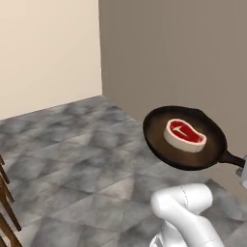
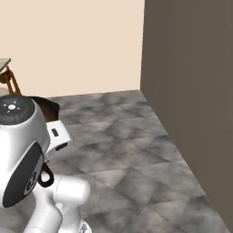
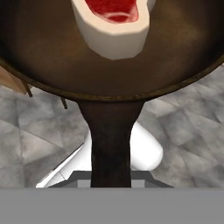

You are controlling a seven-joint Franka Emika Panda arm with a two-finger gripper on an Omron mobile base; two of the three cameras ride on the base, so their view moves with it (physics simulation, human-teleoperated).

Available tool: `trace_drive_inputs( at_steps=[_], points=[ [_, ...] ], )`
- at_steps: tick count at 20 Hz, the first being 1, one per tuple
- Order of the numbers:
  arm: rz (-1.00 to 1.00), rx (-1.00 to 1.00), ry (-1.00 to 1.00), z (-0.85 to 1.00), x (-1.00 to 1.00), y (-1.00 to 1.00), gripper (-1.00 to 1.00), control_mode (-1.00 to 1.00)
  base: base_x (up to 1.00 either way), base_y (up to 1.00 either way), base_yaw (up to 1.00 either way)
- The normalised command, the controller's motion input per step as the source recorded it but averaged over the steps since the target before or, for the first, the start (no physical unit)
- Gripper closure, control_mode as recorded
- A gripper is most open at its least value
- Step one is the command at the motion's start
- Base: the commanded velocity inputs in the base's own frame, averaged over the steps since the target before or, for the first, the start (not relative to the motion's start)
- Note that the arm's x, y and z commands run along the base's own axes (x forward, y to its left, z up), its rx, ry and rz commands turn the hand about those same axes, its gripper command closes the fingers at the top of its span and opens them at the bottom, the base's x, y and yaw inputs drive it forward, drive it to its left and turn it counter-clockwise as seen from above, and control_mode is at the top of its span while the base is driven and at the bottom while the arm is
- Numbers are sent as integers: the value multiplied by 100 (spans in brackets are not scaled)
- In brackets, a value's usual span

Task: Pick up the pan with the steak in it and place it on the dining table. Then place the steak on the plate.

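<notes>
Pan (image 1: 185,137) was held aloft above grey tiled floor (image 1: 77,159), steak (image 1: 185,134) lay inside pan near its middle, gripper (image 1: 243,171) clamped on pan handle (image 3: 110,144), brown wall (image 1: 183,53) behind pan

Arm (image 2: 27,173): glossy white rounded link shells with dark grey joint faces. Joint cap (image 2: 13,109) at 9 o'clock of the right base view: dark disc, small white markings, one red dot.

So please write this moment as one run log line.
pan: carried above floor | steak: inside pan | tool: shut on pan handle
</notes>
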Motion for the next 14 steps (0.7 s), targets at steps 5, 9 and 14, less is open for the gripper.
trace_drive_inputs(
  at_steps=[5,9,14],
  points=[
    [0,0,0,0,0,0,100,100,96,-13,5],
    [0,0,0,0,0,0,100,100,100,0,1],
    [0,0,0,0,0,0,100,100,100,0,0]
  ],
)
